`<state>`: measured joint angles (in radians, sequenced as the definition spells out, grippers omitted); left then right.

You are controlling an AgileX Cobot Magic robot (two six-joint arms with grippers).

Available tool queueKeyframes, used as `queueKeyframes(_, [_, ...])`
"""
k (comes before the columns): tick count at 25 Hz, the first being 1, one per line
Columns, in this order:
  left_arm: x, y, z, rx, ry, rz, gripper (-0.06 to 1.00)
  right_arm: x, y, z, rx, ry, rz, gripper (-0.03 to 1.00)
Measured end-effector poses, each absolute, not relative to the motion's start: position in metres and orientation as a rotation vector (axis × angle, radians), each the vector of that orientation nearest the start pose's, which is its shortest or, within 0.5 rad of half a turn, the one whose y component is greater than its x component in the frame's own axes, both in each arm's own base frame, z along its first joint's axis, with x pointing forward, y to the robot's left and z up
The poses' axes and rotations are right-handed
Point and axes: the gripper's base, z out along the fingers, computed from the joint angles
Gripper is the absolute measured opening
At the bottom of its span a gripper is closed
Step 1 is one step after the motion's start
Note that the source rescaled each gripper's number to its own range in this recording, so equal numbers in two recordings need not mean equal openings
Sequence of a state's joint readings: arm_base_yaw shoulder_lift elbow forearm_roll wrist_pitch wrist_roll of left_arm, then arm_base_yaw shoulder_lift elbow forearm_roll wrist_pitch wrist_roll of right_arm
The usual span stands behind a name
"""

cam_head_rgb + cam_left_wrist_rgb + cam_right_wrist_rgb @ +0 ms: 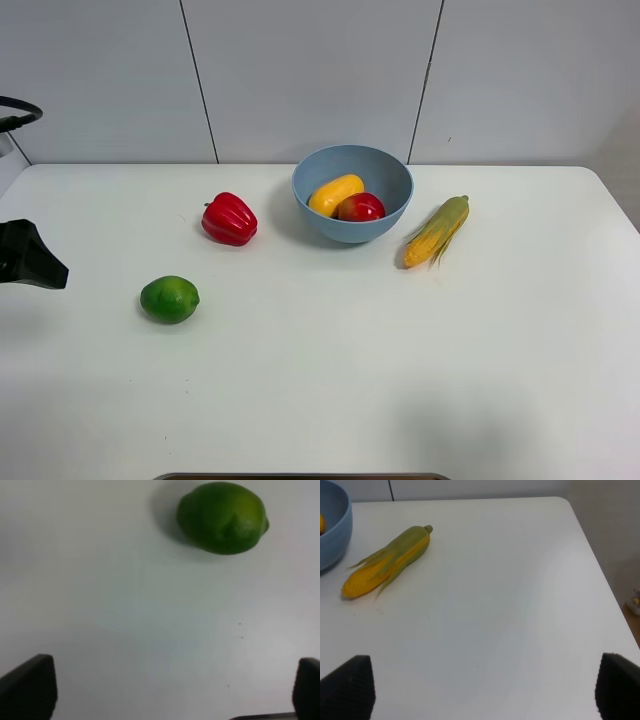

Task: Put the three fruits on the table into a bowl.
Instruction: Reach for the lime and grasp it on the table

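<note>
Exterior high: bowl [395, 215] holds mango [335, 194] and pomegranate [361, 207]; both claws spread, empty.

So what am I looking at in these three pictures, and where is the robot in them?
It is a two-armed robot working at a white table. The wide picture comes from a camera mounted high; the other two sit on the arms' wrists, looking past the grippers, the robot's pincer hands. The dark shape at the wide picture's left edge is part of the left arm. The black tips in the wrist pictures' corners belong to the left gripper and the right gripper. Both are open and hold nothing.

On the table lie a lime, a red bell pepper and a corn cob. The blue bowl already holds a mango and a round red fruit.
</note>
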<state>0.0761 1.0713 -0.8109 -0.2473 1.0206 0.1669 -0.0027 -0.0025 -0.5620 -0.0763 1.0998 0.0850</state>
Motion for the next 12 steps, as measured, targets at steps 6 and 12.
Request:
queueKeyframes(6, [0.210, -0.008, 0.267, -0.064, 2.747, -0.350, 0.69, -0.015, -0.006, 0.291, 0.097, 2.015, -0.038, 0.69])
queueKeyframes(12, [0.224, -0.009, 0.256, -0.089, 2.734, -0.387, 0.69, -0.015, -0.006, 0.291, 0.096, 2.015, -0.039, 0.69])
